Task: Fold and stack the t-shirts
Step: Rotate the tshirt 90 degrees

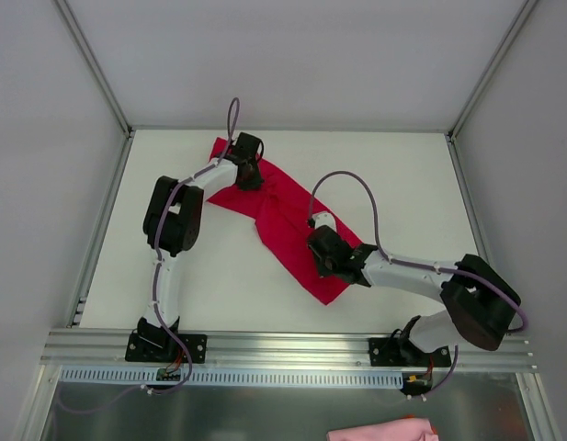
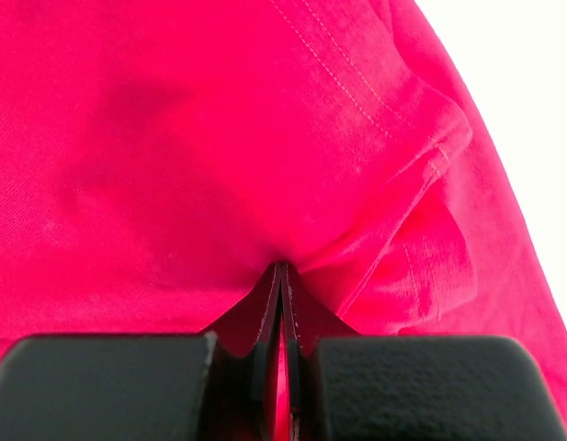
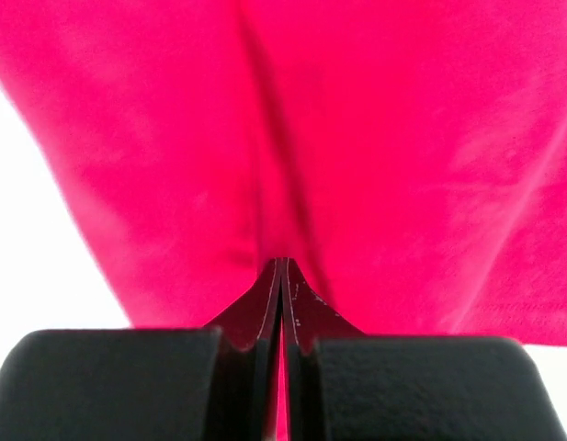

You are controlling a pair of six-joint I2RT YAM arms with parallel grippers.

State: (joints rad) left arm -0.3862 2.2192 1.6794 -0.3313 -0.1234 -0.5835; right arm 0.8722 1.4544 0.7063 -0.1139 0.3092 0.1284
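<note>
Two arms reach out over the white tabletop (image 1: 219, 276). Over the left half of the tabletop, the left arm (image 1: 173, 220) bends up and leans in toward the back. Its left pincer (image 1: 249, 179) is down on the back-left end of a red t-shirt (image 1: 283, 207). Seen from the left wrist, the left pincer (image 2: 280, 271) is pressed together and pinches a little peak of the t-shirt (image 2: 173, 138). A sewn hem (image 2: 357, 92) and a soft fold sit just right of the tips. A bit of bare tabletop (image 2: 531, 73) shows in the top right corner.

The t-shirt lies on the middle of the tabletop. It makes a long slanted shape, from the back left down toward the near right. It is wrinkled and partly folded over itself.

The right pincer (image 1: 320, 253) is down on the near-right end of the t-shirt. Seen from the right wrist, the right pincer (image 3: 283, 266) is pressed together too, and it pinches the red t-shirt (image 3: 402, 138). A crease runs up from its tips. White tabletop (image 3: 26, 230) shows at the left.

The right arm (image 1: 476, 303) stretches low over the right half of the tabletop. Past the near edge of the tabletop, on the right, a pink cloth (image 1: 384, 430) peeks in, cut off by the edge of the view.
</note>
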